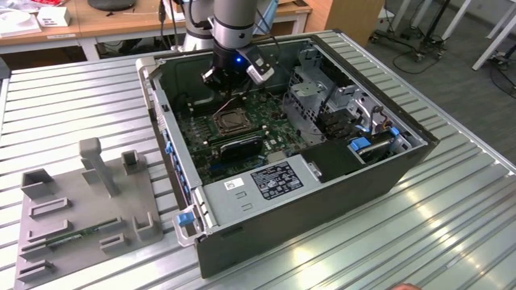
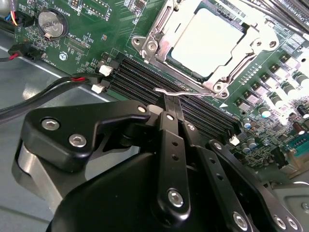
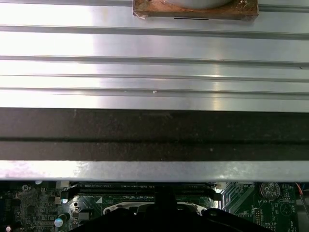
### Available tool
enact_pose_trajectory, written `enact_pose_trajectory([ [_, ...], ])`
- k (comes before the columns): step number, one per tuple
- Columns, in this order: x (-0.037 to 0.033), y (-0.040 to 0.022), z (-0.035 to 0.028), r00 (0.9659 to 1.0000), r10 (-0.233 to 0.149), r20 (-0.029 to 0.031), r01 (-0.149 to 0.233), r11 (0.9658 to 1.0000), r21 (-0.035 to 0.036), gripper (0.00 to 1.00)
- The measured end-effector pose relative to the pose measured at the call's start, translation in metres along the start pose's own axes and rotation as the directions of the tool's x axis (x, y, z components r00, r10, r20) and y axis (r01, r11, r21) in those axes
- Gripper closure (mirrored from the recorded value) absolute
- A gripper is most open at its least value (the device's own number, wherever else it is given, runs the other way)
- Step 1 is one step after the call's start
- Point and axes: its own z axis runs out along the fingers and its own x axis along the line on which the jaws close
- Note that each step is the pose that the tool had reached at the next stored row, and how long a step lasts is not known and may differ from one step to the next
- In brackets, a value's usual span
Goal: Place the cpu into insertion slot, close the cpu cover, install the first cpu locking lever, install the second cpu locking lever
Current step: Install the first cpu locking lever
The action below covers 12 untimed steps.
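Observation:
The cpu [image 2: 207, 38] lies flat with its silver top up inside the insertion slot [image 1: 228, 122] on the green board. The cpu cover [image 2: 161, 29], a silver frame, is folded down around it. A thin wire locking lever [image 2: 193, 94] runs along the socket's edge beside the memory slots. My gripper [image 2: 173, 99] is shut, its black fingertips [image 2: 169, 108] right at this lever's hooked end. In the exterior view my gripper [image 1: 231, 89] reaches down into the open computer case just behind the socket.
Long black memory slots [image 2: 140, 77], a coin battery [image 2: 52, 23] and black and red cables [image 2: 43, 92] lie close to the fingers. The case wall [image 1: 165, 139], a drive cage [image 1: 322, 103] and the power supply [image 1: 270, 180] hem in the board. A grey fixture plate [image 1: 84, 211] sits at the exterior view's left.

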Motion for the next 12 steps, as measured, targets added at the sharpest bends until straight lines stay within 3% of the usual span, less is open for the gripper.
enact_pose_trajectory([
  [12, -0.0001, 0.0009, -0.0052, 1.0000, 0.000, 0.0002, 0.000, 1.0000, -0.0003, 0.89],
])
